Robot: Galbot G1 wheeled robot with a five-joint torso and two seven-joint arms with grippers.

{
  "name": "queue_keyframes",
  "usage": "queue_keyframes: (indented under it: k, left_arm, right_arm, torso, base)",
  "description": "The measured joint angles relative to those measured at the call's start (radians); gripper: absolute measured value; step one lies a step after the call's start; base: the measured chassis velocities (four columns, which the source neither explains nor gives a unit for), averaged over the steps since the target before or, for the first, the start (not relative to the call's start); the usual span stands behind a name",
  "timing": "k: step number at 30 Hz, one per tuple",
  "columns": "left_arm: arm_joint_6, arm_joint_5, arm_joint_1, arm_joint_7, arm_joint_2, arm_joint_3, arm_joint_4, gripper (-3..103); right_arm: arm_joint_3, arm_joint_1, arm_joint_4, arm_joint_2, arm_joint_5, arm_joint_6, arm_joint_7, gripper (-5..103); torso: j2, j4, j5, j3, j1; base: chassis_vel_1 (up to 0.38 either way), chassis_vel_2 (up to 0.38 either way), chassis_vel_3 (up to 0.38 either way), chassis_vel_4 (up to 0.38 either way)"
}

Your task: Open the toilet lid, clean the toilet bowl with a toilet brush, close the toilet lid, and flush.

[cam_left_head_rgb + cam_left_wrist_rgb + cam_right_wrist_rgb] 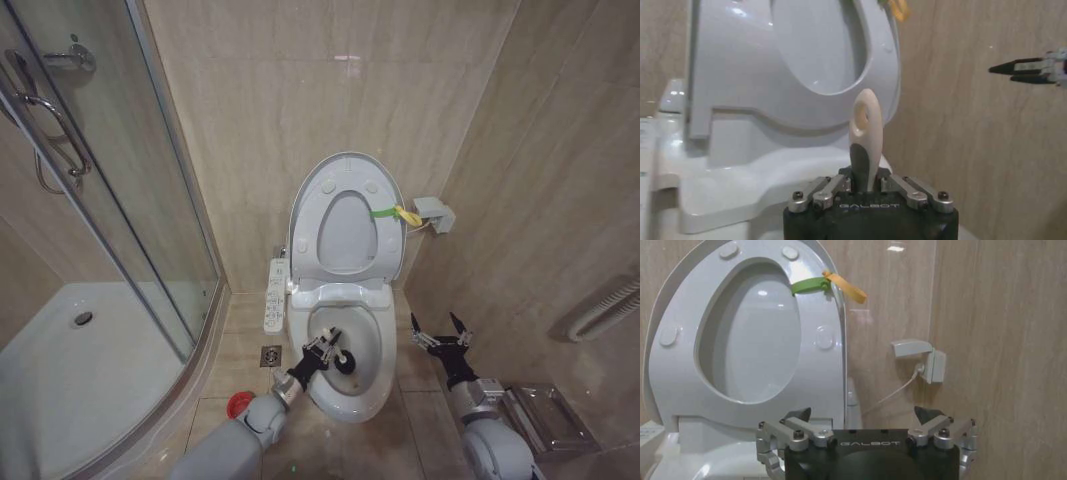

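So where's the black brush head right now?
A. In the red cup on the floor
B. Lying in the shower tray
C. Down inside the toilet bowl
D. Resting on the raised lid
C: the left gripper holds the toilet brush with its black head inside the toilet bowl.

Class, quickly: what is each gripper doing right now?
Left gripper: shut on the toilet brush, head inside the toilet bowl.
Right gripper: open, empty, beside the bowl.
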Motion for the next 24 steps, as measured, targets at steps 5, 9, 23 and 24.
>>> queue_keyframes:
  k: [5,9,23,24]
  left_arm:
    - [0.005,-0.003,0.0,-0.008,0.023,-0.001,-0.045,19]
    - [0.024,-0.007,0.02,-0.017,0.048,0.013,-0.124,19]
    - [0.007,0.02,0.015,-0.013,0.037,-0.011,-0.024,19]
    - [0.013,0.016,0.017,-0.018,0.046,-0.006,-0.053,19]
  right_arm:
    - [0.0,0.0,0.0,0.0,0.0,0.0,0.0,100]
    - [0.0,0.0,0.0,0.0,0.0,0.0,0.0,100]
    - [0.0,0.0,0.0,0.0,0.0,0.0,0.0,100]
    - [0.0,0.0,0.0,0.0,0.0,0.0,0.0,100]
  torso:
    - [0.0,-0.0001,-0.0001,0.0,0.0]
    - [0.0,-0.0001,-0.0002,0.0,0.0]
    - [0.0,-0.0001,-0.0002,0.0,0.0]
    - [0.0,-0.0001,0.0,0.0,0.0]
  base:
    - [0.0,0.0,0.0,0.0]
    - [0.0,0.0,0.0,0.0]
    - [0.0,0.0,0.0,0.0]
    - [0.0,0.0,0.0,0.0]
